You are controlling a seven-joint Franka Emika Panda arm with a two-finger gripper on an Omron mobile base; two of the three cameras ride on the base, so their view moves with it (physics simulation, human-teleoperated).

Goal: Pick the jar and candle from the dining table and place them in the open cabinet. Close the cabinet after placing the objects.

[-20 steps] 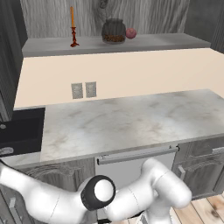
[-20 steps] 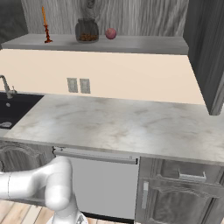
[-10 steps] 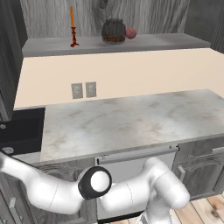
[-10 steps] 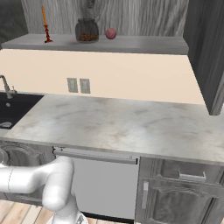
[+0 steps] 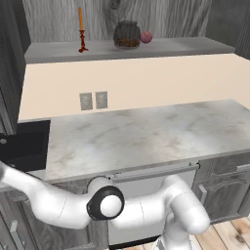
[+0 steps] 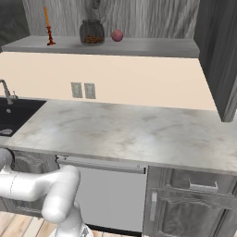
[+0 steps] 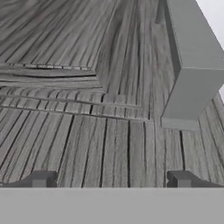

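Up on the grey shelf of the open cabinet, at twelve o'clock in both base views, stand the task's two things. The candle is a thin orange taper in a small dark red holder with splayed feet; its long axis runs straight up, wick end toward the top of the picture, with no lean. In the right base view the candle sits toward eleven o'clock near the shelf's left end. The jar is round-bellied clear glass with brown pieces inside; it stands upright with its narrower neck pointing up, well apart from the candle at its three o'clock side. Just beside the jar, again at three o'clock, lies a small red ball.

Below the shelf runs a cream wall with two grey outlets, then a marble desk. A black sink shows at nine o'clock.

The white arm curls low at six o'clock. In the hand view the hand is open, its two dark fingertips set wide apart with nothing between them, facing a grey wood-grain panel up close.
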